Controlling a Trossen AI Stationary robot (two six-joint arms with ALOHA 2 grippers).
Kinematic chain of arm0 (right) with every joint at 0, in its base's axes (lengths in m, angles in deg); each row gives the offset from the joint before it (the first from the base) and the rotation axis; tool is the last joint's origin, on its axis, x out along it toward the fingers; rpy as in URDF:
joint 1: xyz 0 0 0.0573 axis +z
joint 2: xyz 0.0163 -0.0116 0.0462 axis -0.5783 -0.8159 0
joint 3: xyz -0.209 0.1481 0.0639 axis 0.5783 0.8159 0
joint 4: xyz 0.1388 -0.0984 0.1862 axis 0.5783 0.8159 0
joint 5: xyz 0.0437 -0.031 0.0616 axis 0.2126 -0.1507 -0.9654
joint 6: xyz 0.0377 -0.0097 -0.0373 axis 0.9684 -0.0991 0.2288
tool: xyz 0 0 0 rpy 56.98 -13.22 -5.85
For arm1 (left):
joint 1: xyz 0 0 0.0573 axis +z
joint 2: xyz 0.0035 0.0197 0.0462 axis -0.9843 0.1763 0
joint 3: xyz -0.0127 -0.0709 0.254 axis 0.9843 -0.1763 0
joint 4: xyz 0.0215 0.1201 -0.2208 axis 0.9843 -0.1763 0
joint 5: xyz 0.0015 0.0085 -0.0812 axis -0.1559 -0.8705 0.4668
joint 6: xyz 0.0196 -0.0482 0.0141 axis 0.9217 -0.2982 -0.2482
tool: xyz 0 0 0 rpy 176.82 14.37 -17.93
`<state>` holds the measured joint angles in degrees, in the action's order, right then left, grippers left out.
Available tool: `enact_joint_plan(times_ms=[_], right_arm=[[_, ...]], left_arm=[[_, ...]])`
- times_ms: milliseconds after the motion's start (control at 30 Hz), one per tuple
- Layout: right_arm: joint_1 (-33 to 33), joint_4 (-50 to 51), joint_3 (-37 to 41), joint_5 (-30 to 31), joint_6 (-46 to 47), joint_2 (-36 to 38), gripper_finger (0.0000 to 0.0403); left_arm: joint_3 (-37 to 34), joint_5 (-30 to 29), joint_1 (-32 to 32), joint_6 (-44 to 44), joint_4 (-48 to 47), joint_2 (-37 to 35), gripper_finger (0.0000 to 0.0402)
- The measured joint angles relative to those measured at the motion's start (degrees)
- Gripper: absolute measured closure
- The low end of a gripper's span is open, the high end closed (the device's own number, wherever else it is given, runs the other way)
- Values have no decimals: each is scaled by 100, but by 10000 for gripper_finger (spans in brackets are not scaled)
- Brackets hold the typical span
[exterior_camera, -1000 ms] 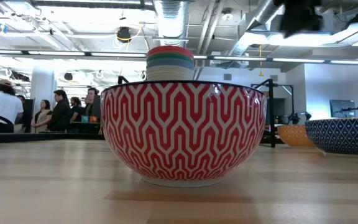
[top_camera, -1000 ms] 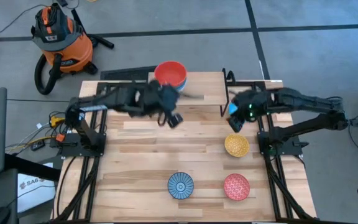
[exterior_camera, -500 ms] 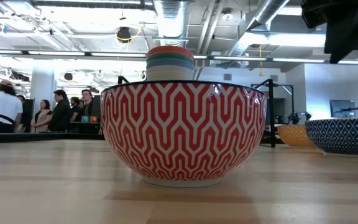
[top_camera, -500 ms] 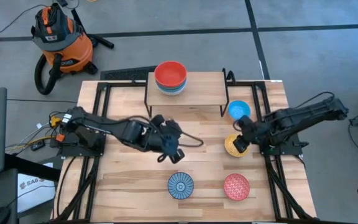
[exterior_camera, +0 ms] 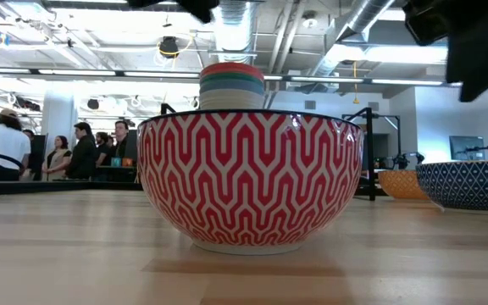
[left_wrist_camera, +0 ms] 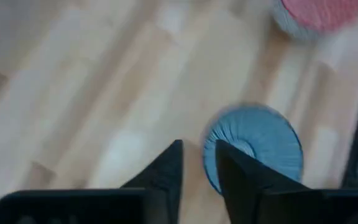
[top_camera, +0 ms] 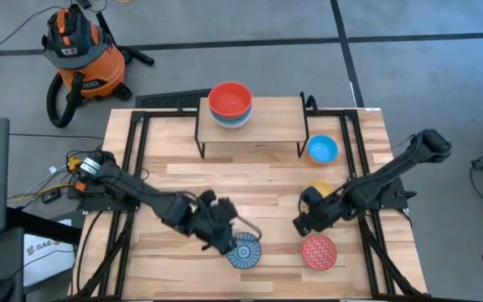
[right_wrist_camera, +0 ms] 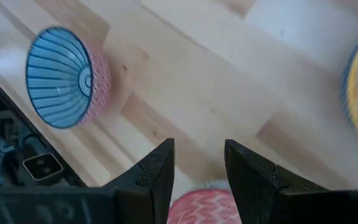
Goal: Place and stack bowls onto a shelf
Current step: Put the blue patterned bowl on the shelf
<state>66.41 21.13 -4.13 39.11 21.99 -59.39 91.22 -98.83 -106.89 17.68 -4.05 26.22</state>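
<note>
The blue radial-pattern bowl (top_camera: pixel 244 250) and the red zigzag bowl (top_camera: pixel 319 252) stand near the table's near edge. The yellow bowl (top_camera: pixel 319 189) is partly under my right arm, and a plain blue bowl (top_camera: pixel 322 149) sits to the right of the shelf (top_camera: pixel 250 126). A stack topped by a red bowl (top_camera: pixel 230 101) rests on the shelf's plank. My left gripper (top_camera: pixel 227 242) is slightly open, well above the radial bowl's left side (left_wrist_camera: pixel 209 155). My right gripper (top_camera: pixel 300 225) is open, just far-left of the red bowl (right_wrist_camera: pixel 207 205). My left gripper comes at the radial bowl's left rim (left_wrist_camera: pixel 207 163) slanting down from the table's left, with its two fingers still well above the bowl. The bowl stands on the table.
The shelf's black legs (top_camera: pixel 198 138) stand on the far half of the table. Black frame rails (top_camera: pixel 367 235) run along both sides. Bare wood lies in the table's middle (top_camera: pixel 250 184). In the low view the red bowl (exterior_camera: pixel 251 182) fills the foreground; people stand in the room behind.
My left gripper has swung from in front of the shelf toward the near edge and come lower, still well above the radial bowl's left side. My right gripper has moved from the plain blue bowl toward the near edge, past the yellow bowl, to just beside the red bowl. No bowl has moved.
</note>
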Motion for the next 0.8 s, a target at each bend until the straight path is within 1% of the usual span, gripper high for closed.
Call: enact_joint_plan(times_ms=[167, 300, 467, 800], right_arm=[[441, -43, 0, -37, 632, -187, 237], [754, -45, 0, -23, 1066, -185, 237], [951, -25, 0, 2, 1296, -185, 237], [705, 56, -1, 42, 982, -131, 237]], left_arm=[[-666, 558, -153, -276, 856, -2, 258], [-1257, 905, -123, -523, 1784, -2, 230], [-1925, 888, -25, -731, 2482, -2, 224], [-2734, 765, 41, -761, 3578, -2, 223]])
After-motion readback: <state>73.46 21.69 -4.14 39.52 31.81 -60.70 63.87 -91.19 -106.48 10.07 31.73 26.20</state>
